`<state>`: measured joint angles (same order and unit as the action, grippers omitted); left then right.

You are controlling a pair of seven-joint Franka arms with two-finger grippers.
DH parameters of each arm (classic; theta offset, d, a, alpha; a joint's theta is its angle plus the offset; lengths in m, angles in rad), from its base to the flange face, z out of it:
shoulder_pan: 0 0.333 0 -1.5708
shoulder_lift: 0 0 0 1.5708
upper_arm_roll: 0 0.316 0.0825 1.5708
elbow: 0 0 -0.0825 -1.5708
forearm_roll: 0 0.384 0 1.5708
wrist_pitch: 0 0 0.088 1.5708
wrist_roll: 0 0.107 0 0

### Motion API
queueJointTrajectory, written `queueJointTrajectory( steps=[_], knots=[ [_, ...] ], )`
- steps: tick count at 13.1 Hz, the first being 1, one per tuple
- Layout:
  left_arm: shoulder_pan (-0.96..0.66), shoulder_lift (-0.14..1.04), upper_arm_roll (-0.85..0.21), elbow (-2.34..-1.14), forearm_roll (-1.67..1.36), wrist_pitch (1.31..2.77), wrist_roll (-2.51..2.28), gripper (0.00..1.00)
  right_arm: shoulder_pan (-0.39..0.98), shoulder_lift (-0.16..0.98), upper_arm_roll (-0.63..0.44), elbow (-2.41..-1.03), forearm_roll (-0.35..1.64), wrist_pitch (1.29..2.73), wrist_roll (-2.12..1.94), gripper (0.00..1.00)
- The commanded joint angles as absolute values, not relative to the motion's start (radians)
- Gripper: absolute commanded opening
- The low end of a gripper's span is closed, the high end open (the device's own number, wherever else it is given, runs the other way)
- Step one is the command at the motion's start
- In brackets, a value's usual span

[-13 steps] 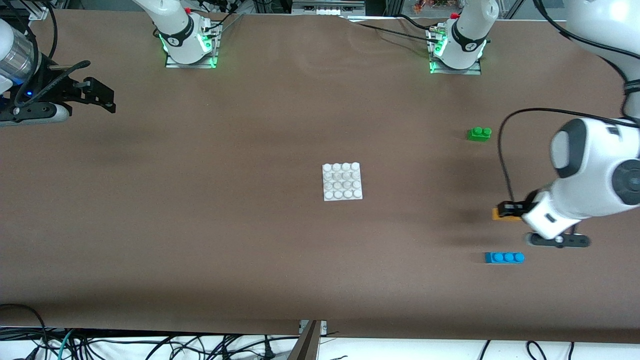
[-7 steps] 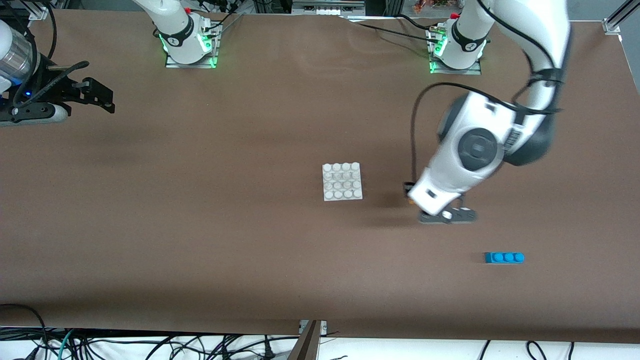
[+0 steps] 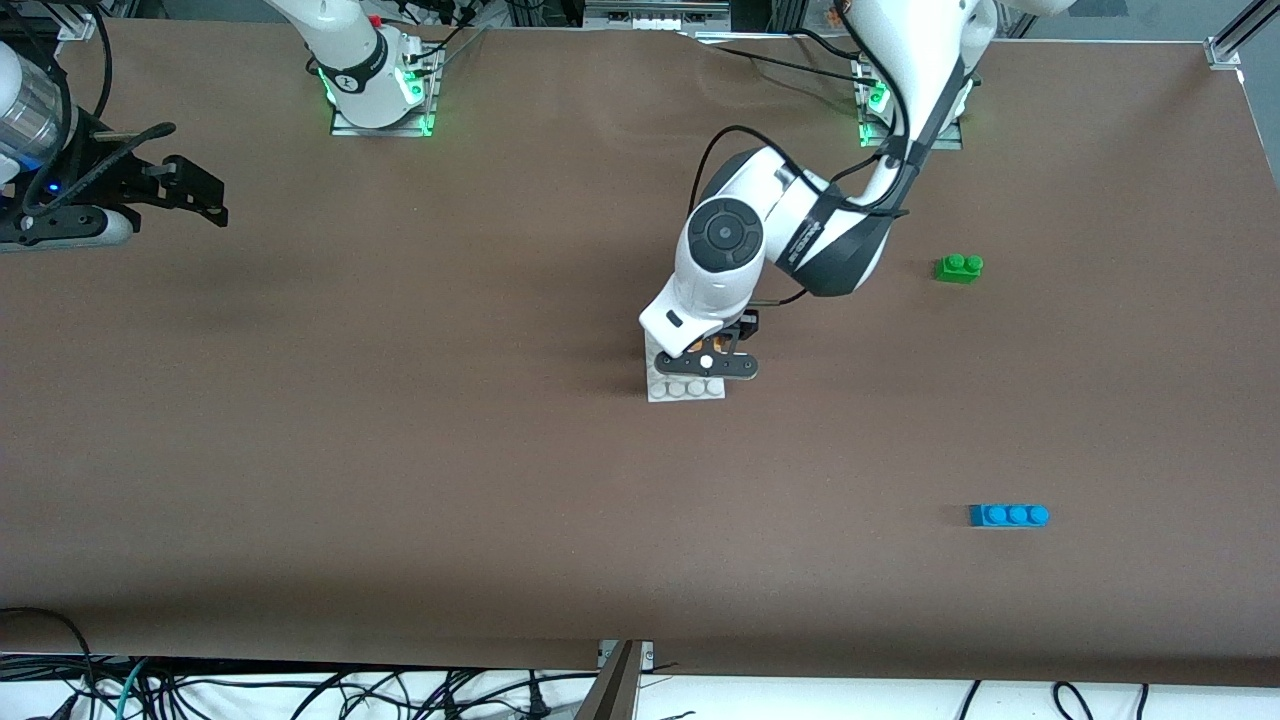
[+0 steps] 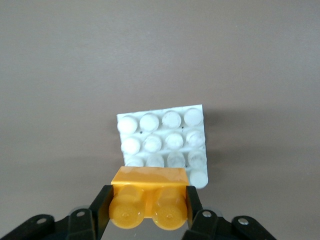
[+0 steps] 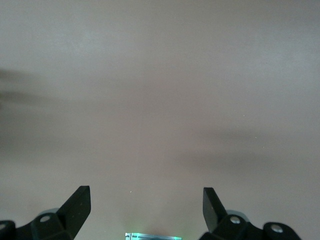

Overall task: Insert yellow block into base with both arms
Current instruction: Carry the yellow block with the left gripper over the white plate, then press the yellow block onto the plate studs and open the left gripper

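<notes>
Two left jaws clamping yellow block (image 4: 149, 192) over base (image 4: 162, 137), right jaws spread, idle.

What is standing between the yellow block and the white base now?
Nothing visible. The left gripper is shut on the yellow block and holds it over the base, whose studs below are bare. The green brick and blue brick lie apart, toward the left arm's end. The right gripper waits, open.
</notes>
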<state>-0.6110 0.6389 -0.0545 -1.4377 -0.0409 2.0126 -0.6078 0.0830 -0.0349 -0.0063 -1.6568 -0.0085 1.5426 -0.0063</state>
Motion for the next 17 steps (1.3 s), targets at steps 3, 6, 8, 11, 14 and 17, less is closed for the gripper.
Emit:
queueJointTrajectory(
  steps=[3,6,8,11,14,17],
  knots=[
    [-0.636,0.698,-0.038,-1.443,-0.064,2.069,-0.630,0.42,0.078,-0.026,-0.009,-1.635,-0.008,1.523,-0.009,0.99],
    [-0.652,0.712,-0.038,-1.454,-0.064,2.071,-0.632,0.41,0.078,-0.026,-0.009,-1.635,-0.008,1.523,-0.009,0.99],
    [-0.653,0.721,-0.038,-1.454,-0.064,2.071,-0.632,0.41,0.078,-0.028,-0.009,-1.635,-0.008,1.523,-0.011,0.99],
    [-0.653,0.726,-0.038,-1.454,-0.064,2.071,-0.650,0.42,0.078,-0.026,-0.009,-1.635,-0.008,1.522,-0.011,0.99],
    [-0.655,0.735,-0.038,-1.466,-0.063,2.111,-0.675,0.42,0.078,-0.026,-0.009,-1.635,-0.008,1.522,-0.011,0.99],
    [-0.666,0.745,-0.038,-1.471,-0.061,2.126,-0.681,0.42,0.078,-0.028,-0.009,-1.635,-0.008,1.522,-0.011,0.99]
  ],
)
